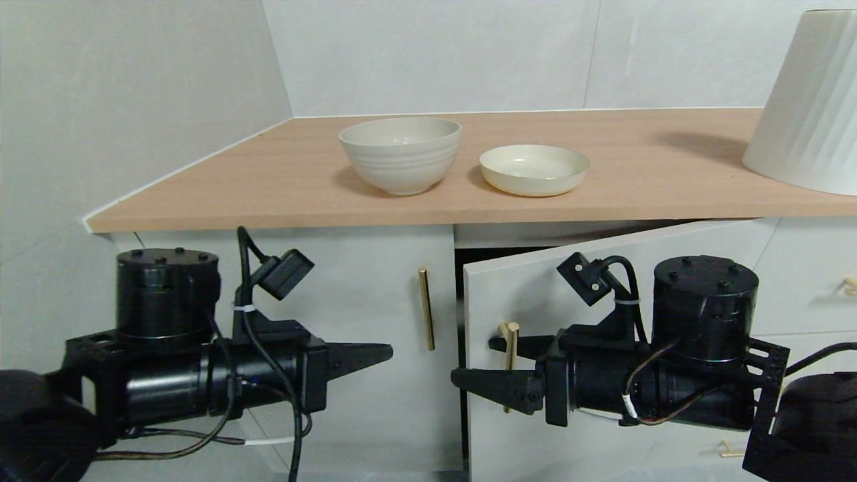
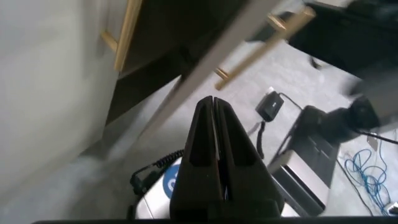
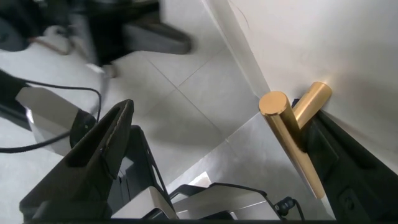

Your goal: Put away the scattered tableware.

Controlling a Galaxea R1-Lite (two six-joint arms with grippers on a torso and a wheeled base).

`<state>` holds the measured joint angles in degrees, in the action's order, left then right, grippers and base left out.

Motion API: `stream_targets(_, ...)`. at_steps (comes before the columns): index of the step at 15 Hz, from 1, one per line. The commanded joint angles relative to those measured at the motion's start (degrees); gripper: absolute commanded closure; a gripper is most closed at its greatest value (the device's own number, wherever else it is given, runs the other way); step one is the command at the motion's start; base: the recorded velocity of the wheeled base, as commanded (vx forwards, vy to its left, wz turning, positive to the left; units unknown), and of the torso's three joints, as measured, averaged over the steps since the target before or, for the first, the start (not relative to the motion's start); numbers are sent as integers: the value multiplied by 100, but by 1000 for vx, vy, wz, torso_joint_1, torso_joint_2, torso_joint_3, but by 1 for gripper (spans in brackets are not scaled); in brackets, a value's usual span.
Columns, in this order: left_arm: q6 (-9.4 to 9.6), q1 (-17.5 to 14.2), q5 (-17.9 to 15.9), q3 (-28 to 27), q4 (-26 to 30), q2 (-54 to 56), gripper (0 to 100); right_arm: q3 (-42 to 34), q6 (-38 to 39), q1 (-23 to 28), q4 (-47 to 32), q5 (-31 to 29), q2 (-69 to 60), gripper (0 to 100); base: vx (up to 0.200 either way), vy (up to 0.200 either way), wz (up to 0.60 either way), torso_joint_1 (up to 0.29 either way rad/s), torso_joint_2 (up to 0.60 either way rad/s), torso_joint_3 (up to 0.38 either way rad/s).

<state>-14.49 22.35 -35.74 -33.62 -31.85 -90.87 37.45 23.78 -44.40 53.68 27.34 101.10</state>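
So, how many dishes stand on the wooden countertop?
2: a deep ribbed cream bowl at the centre, and a shallow cream dish just right of it, not touching.

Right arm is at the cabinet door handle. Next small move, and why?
Probably close the right gripper on the gold handle. Its jaws stand open on either side of the bar, and the cabinet door is only ajar, likely too narrow a gap to pass the bowl or the shallow dish inside.
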Motion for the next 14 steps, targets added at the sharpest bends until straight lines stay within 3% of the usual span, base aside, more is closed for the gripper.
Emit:
stream_targets(1,-10,235,59,-189,-339,-810,100,-18,3,1,-15,-1,24,0,0,0,0,0,0,0)
stream_targets(2,-36,341,173,-136,-814,-1065,100,-27,3,1,-15,-1,24,0,0,0,0,0,0,0)
stream_targets(5,-256,692,946,-30,-2325,-1899,100,-36,3,-7,-15,-1,24,0,0,0,0,0,0,0)
stream_targets(6,-300,754,1052,-22,-2598,-2040,100,-36,3,-7,-15,-1,24,0,0,0,0,0,0,0)
stream_targets(8,-352,921,1236,22,-3679,-2532,100,-45,3,-7,-15,-1,42,0,0,0,0,0,0,0)
stream_targets(9,-352,938,1254,31,-3828,-2603,100,-45,3,-7,-15,-1,42,0,0,0,0,0,0,0)
stream_targets(11,-352,1132,1474,22,-4988,-3218,100,-71,3,-7,-15,-1,59,0,0,0,0,0,0,0)
stream_targets(13,-352,1158,1518,22,-5199,-3306,100,-89,3,-7,-15,-1,59,0,0,0,0,0,0,0)
stream_targets(14,-449,1220,1544,14,-5621,-3464,100,-124,-14,1,-15,-1,42,0,0,0,0,0,0,0)
